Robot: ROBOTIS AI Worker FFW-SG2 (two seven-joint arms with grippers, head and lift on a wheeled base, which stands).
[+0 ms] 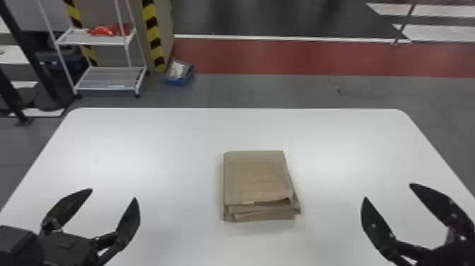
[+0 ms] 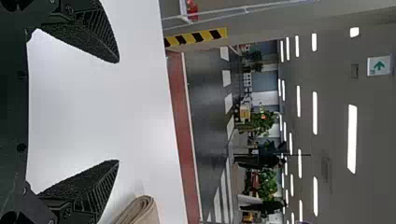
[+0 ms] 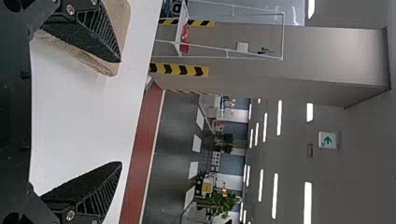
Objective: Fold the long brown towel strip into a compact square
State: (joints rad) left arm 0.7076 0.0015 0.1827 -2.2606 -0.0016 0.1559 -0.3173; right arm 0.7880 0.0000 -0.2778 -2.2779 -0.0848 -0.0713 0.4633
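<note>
The head view has the towel [image 1: 256,177] folded, lower centre, between left gripper [image 1: 113,194] and right gripper [image 1: 388,191], both spread, empty; the left wrist view has it bottom left, the right upper left, where a careless brush could skew its uneven stacking.

The brown towel [image 1: 256,177] lies folded in a squarish stack (layers slightly uneven) on the white table [image 1: 159,141].

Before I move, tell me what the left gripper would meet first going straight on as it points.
The way looks free: the left gripper points out over the table, left of the towel. Its height and slant are hard to judge, so it might meet the table first.
</note>
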